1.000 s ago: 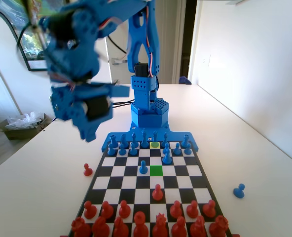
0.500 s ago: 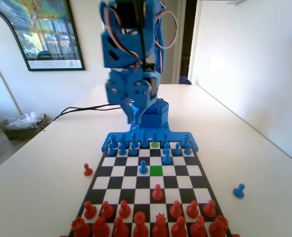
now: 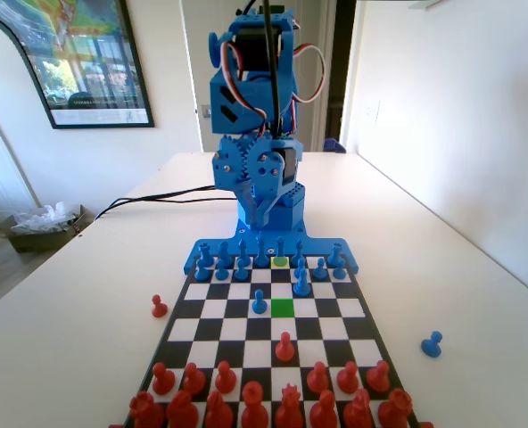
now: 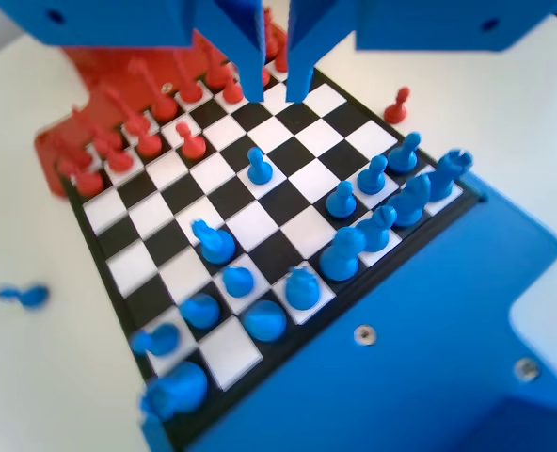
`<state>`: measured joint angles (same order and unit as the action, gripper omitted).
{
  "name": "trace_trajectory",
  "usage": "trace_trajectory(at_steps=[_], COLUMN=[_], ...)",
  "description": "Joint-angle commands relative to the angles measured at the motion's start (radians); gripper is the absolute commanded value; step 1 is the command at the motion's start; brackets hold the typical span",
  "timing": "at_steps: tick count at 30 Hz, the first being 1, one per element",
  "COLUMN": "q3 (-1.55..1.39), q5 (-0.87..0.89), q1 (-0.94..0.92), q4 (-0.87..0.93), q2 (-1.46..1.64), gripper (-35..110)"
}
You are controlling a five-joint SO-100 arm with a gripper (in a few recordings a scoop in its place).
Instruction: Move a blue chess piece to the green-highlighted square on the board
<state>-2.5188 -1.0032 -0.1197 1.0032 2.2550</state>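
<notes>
A white table (image 3: 86, 294) in a bright room with a framed poster (image 3: 81, 62) on the far wall carries the board (image 3: 273, 334), and from my seat the task looks barely begun. In the fixed view the green-highlighted square (image 3: 283, 308) lies bare, with a blue pawn (image 3: 259, 302) just to its left and a red pawn (image 3: 284, 347) nearer the camera. The blue chess piece (image 3: 302, 281) I take to be the one to move stands one rank behind the green square and one file to the right in that view, beside the paler yellow-green square (image 3: 280, 262) in the back row; in the wrist view I cannot tell it from its neighbours with certainty. My gripper (image 3: 259, 214) hangs high over the arm's end of the board, well above the pieces, touching nothing. In the wrist view the gripper (image 4: 276, 87) shows its jaws parted by a narrow gap with nothing between them. Everything is left: descend, grasp, carry, set down. A stray blue pawn (image 3: 432, 344) and a stray red pawn (image 3: 159, 307) lie off the board
</notes>
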Motion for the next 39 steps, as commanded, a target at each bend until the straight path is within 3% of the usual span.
trace_trajectory(at_steps=[1, 12, 17, 39], q3=[-0.029, -0.21, -0.229, -0.293], q5=[0.101, 0.198, 0.209, 0.276], q1=[0.006, 0.052, 0.066, 0.114], q4=[-0.008, -0.008, 0.015, -0.012], q2=[0.058, 0.152, 0.187, 0.195], gripper=[5, 8, 13, 13])
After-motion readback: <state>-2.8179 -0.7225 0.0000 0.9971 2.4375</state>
